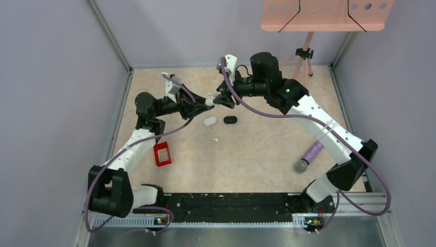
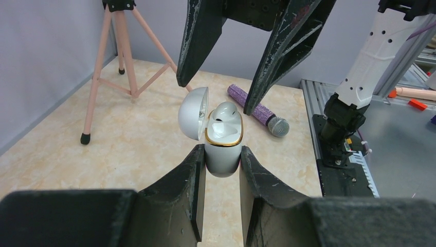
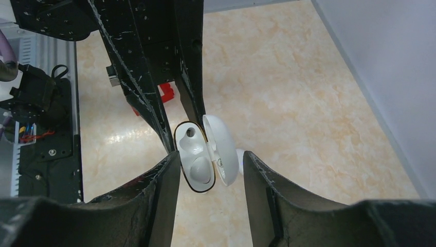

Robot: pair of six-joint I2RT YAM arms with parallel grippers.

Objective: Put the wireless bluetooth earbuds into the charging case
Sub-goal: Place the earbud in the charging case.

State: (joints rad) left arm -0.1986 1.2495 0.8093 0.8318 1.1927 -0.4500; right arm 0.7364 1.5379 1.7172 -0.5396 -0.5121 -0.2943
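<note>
Between the pressed-in fingers of the left gripper (image 2: 222,152) a white charging case (image 2: 223,163) with a gold rim is pinched, its lid (image 2: 192,113) swung open; one white earbud (image 2: 224,112) is seen seated inside; the right gripper (image 3: 212,157) is held spread on either side of the open top, nothing clamped; on the table (image 1: 267,149) below, a loose white earbud (image 1: 215,139) is seen near a closed white case (image 1: 210,121) and a black case (image 1: 230,120); a purple microphone (image 1: 310,156) is laid well apart.
</note>
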